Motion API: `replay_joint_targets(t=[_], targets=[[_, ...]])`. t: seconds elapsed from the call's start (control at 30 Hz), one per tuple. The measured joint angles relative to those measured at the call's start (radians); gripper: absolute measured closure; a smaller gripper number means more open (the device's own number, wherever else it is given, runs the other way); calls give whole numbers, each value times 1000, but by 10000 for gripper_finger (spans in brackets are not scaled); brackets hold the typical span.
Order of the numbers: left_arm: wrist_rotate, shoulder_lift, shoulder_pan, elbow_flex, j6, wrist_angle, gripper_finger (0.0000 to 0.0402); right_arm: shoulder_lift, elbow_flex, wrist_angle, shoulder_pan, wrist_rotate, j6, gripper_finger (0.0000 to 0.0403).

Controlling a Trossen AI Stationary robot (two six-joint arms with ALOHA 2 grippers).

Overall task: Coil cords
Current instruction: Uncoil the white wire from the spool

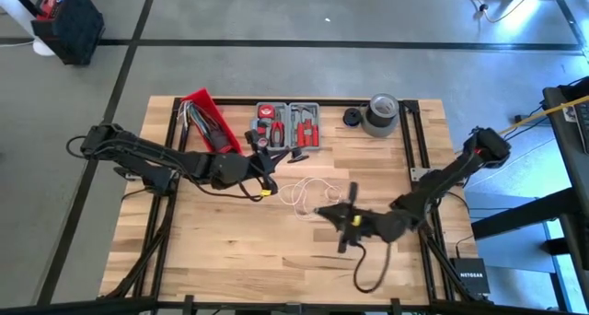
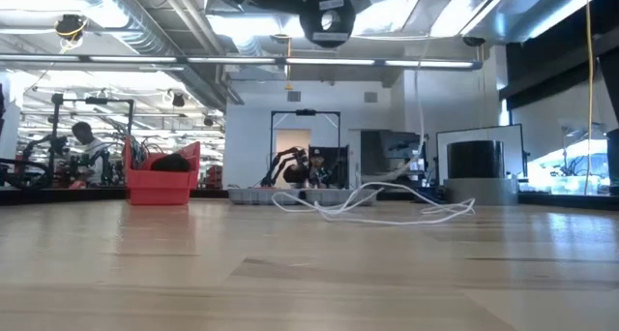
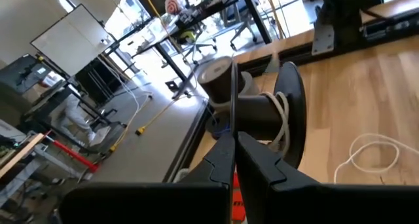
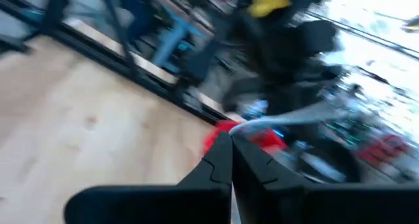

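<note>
Cords first: the long thin white cord (image 1: 308, 193) lies in loose loops mid-table, and the shorter black cord (image 1: 368, 269) curls around 5 o'clock. Left gripper (image 1: 267, 181) is shut and empty; right gripper (image 1: 324, 211) has fingers pinched together at the white one's end. Red plastic bin (image 1: 210, 120) at 11 o'clock holds dark cables; grey tool tray (image 1: 288, 123) at 12 holds red-handled tools.

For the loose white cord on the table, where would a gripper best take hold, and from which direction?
Probably from straight above, on a single strand at the edge of the white cord tangle, fingers straddling it. It lies flat in loose loops on the table, too thin to catch from the side.
</note>
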Motion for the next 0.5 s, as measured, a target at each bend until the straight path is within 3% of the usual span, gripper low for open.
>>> replay_joint_targets(t=[0.13,0.23,0.33,0.5], targets=[[0,0,0,0,8,-6,396,-104,1,-136,81,210,14,400],[0,0,0,0,7,-1,396,-158,1,-297,131,326,125,400],[0,0,0,0,7,2,396,-182,1,-494,150,347,327,400],[0,0,-2,0,11,28,396,-167,-27,-799,116,266,687,400]])
